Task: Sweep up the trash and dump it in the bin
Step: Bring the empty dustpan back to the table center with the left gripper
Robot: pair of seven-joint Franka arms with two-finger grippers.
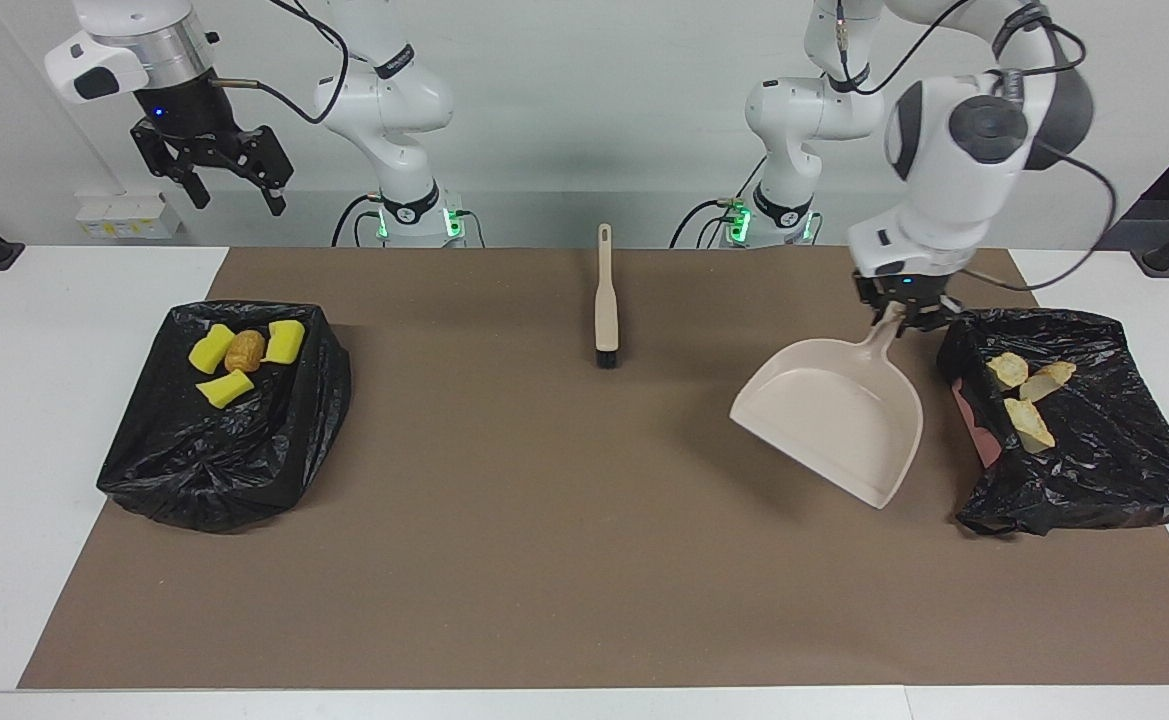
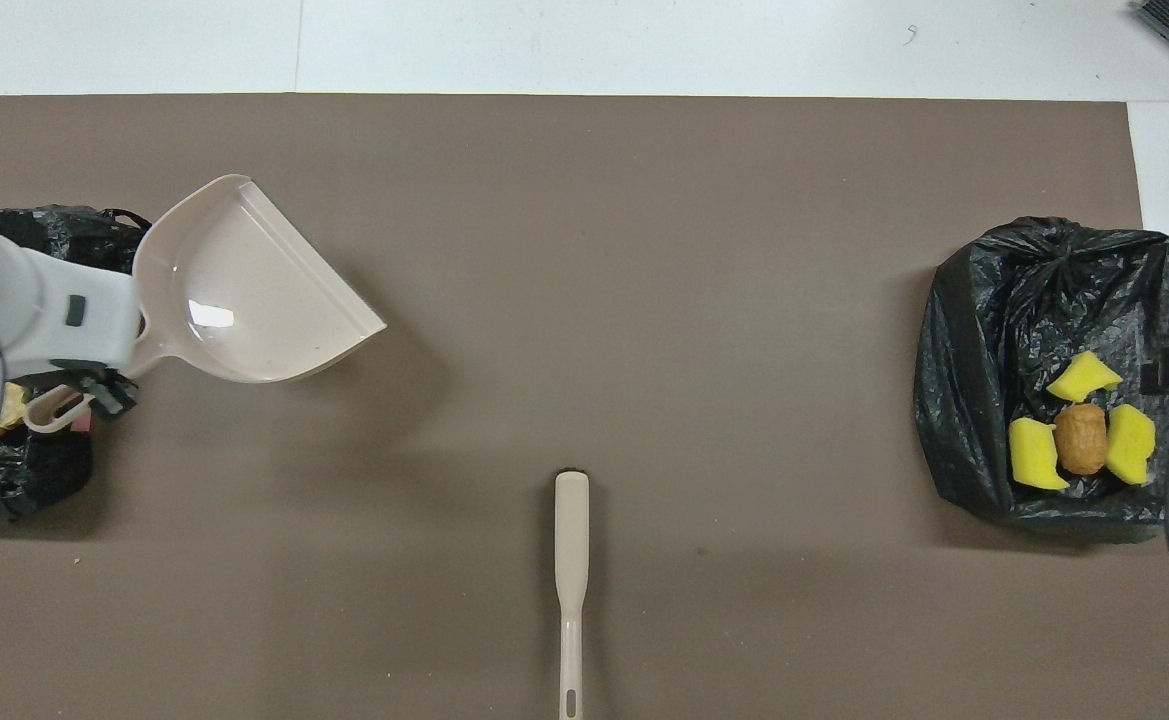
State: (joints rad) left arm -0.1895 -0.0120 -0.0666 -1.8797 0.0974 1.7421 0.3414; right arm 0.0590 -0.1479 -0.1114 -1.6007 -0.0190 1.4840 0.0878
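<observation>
Left gripper clamps the empty dustpan by its handle, pan tilted beside the bread-filled bin (brush lies mid-table, apart)

No legible text, labels (none readable)

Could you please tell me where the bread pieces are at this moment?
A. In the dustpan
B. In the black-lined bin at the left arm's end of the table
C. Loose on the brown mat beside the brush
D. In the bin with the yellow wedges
B: the bread pieces lie in the black-lined bin at the left arm's end, beside the empty dustpan that the left gripper holds by its handle.
</observation>
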